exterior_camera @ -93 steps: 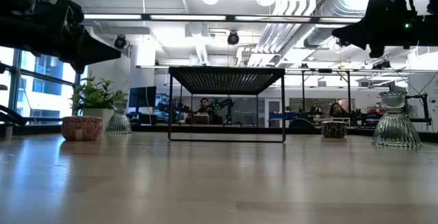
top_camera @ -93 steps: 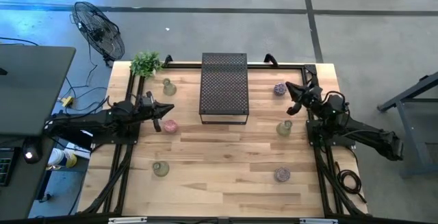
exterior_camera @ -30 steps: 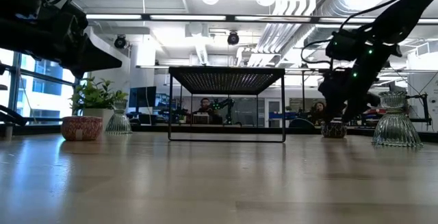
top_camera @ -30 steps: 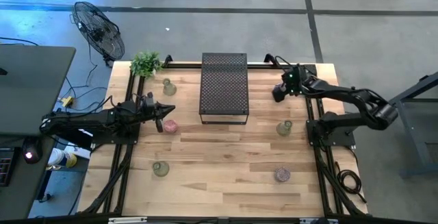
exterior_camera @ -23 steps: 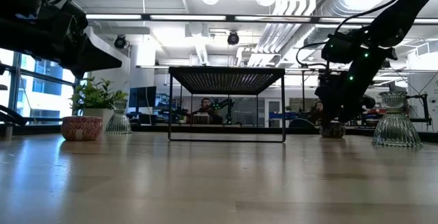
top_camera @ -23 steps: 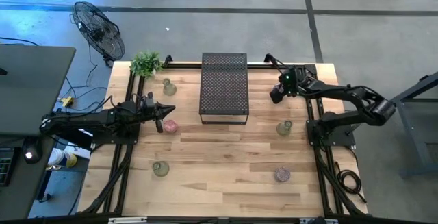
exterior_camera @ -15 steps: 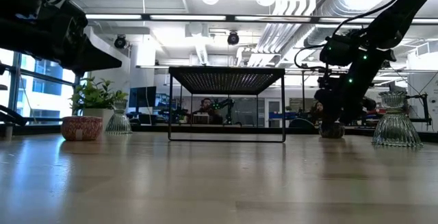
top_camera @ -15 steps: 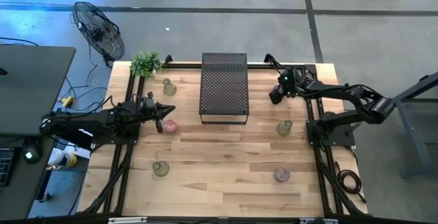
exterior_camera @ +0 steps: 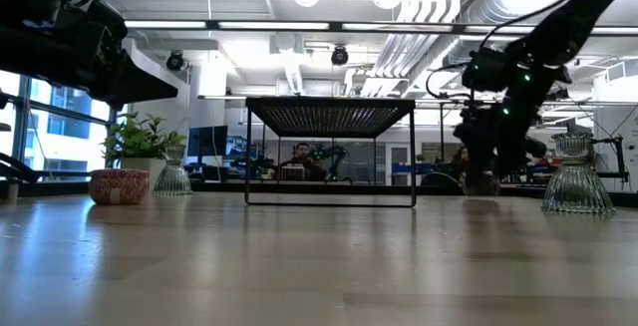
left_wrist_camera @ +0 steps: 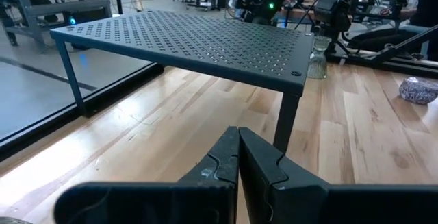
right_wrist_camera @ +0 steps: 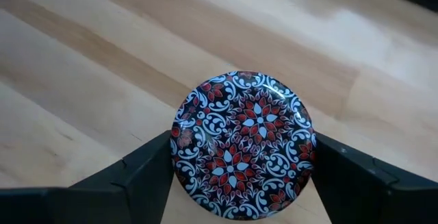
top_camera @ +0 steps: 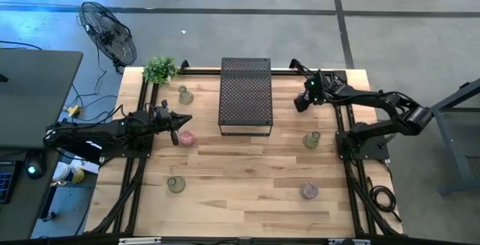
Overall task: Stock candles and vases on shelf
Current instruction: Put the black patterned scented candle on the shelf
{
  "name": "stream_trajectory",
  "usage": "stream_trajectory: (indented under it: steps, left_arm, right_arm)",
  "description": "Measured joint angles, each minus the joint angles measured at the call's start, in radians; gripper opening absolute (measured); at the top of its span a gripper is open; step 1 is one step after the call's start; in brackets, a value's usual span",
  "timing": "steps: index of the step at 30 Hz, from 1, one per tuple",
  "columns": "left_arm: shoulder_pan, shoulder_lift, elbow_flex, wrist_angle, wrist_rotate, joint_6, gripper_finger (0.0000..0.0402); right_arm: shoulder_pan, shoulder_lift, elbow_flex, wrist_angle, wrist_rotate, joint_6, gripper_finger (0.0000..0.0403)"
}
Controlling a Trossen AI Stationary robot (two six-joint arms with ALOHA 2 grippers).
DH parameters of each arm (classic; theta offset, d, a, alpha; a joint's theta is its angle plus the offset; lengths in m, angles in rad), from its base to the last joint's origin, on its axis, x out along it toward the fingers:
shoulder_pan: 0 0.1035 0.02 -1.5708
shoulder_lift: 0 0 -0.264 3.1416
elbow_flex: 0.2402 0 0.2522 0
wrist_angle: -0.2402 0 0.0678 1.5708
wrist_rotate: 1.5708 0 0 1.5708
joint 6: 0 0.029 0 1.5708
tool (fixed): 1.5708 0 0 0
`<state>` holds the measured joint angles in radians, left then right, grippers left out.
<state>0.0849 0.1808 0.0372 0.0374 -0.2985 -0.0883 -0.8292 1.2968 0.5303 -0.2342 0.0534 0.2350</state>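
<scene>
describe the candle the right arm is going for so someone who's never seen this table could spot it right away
Start at the black perforated shelf at the table's back middle, then look right, where the right claw straddles a candle, a finger on each side. Unlike the clear glass vase nearer the front, it is a squat round jar with a red-and-white floral patterned lid.
</scene>
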Motion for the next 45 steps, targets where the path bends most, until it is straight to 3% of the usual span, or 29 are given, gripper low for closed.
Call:
stream_trajectory:
  steps: [9,13,22,27,33,45]
  left_arm:
    - [0.0,0.0,0.0,0.024,-0.005,0.039,0.0001]
    - [0.0,0.0,0.0,0.024,-0.011,0.039,0.0001]
    - [0.0,0.0,0.0,0.028,-0.041,0.058,0.0001]
    - [0.0,0.0,0.0,0.028,-0.04,0.056,0.0001]
    - [0.0,0.0,0.0,0.024,-0.037,0.034,0.0001]
    - [0.0,0.0,0.0,0.012,-0.024,0.005,0.0001]
  right_arm:
    - [0.113,0.0,0.381,-0.324,0.057,0.027,0.0288]
    - [0.138,0.01,0.579,-0.38,0.088,0.027,0.0288]
    - [0.173,0.254,0.888,-0.431,0.057,-0.059,0.0287]
    - [0.176,0.426,1.007,-0.442,0.014,-0.123,0.0287]
    - [0.175,0.544,1.126,-0.489,0.001,-0.189,0.0287]
    - [0.175,0.564,1.124,-0.502,-0.026,-0.192,0.0287]
